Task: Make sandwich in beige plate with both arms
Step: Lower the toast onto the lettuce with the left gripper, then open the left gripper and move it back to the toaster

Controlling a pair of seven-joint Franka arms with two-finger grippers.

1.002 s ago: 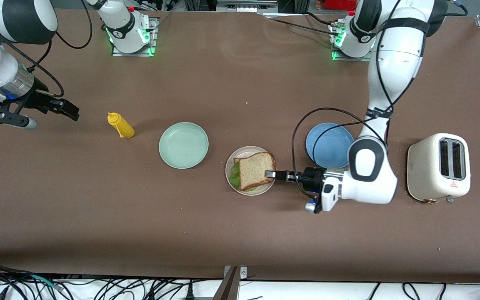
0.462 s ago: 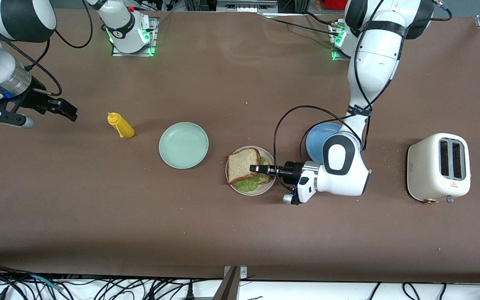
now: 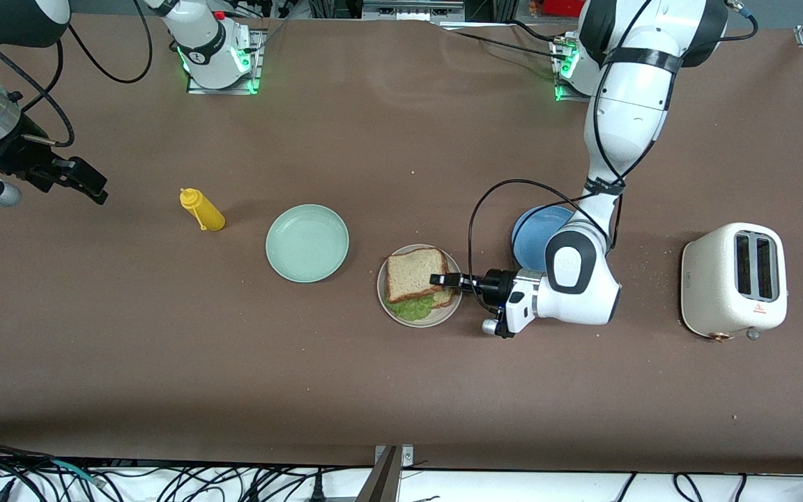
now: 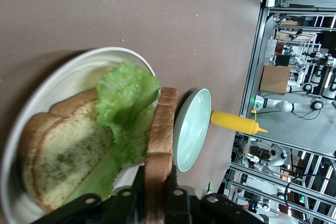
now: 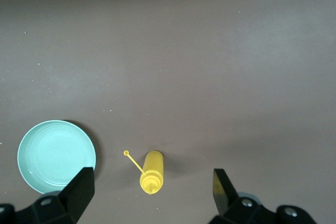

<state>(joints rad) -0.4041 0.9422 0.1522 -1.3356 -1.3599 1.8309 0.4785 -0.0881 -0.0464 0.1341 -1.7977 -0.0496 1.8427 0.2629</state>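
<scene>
The beige plate (image 3: 418,324) lies mid-table and holds the sandwich. Its bottom slice (image 4: 63,150) lies flat on the plate (image 4: 63,77), with the lettuce leaf (image 3: 412,307) spread over it. The top bread slice (image 3: 412,273) rests over the lettuce (image 4: 126,98), offset toward the robots' bases. My left gripper (image 3: 445,280) is low at the plate's rim on the left arm's side, shut on the top slice's crust edge (image 4: 160,140). My right gripper (image 3: 88,183) hangs open and empty over the table at the right arm's end.
A mint-green plate (image 3: 307,242) sits beside the beige one toward the right arm's end, with a yellow squeeze bottle (image 3: 203,209) lying past it. An empty blue plate (image 3: 534,233) is partly under the left arm. A cream toaster (image 3: 734,281) stands at the left arm's end.
The left gripper carried the top slice across the plate toward the right arm's end, then eased back; the slice now lies squarer on the lettuce. The right gripper drew back toward its table end.
</scene>
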